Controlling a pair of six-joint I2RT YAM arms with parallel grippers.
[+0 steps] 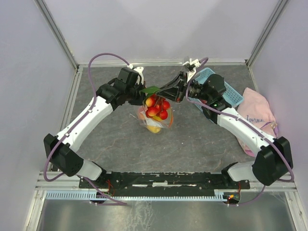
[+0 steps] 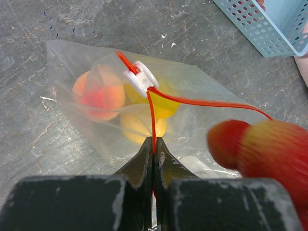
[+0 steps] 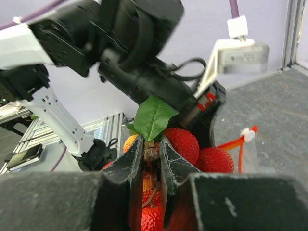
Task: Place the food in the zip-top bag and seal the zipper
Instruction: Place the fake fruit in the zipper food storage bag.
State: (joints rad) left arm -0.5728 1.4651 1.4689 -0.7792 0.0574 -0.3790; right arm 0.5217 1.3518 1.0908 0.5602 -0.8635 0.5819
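Observation:
The clear zip-top bag (image 1: 155, 121) hangs at the table's middle with a peach (image 2: 98, 96) and yellow fruits (image 2: 139, 124) inside. My left gripper (image 2: 154, 140) is shut on its orange-red zipper strip (image 2: 192, 102), holding the mouth up; the white slider (image 2: 140, 78) sits on the strip. My right gripper (image 3: 151, 144) is shut on the stem of a bunch of round red-yellow fruits (image 3: 185, 144) with a green leaf (image 3: 153, 115), held over the bag's mouth (image 1: 158, 107). The bunch also shows at the right of the left wrist view (image 2: 269, 149).
A light blue slatted basket (image 1: 226, 91) stands behind my right arm, also in the left wrist view (image 2: 269, 24). A pink cloth (image 1: 260, 115) lies at the right edge. Grey table surface (image 1: 192, 144) lies in front of the bag.

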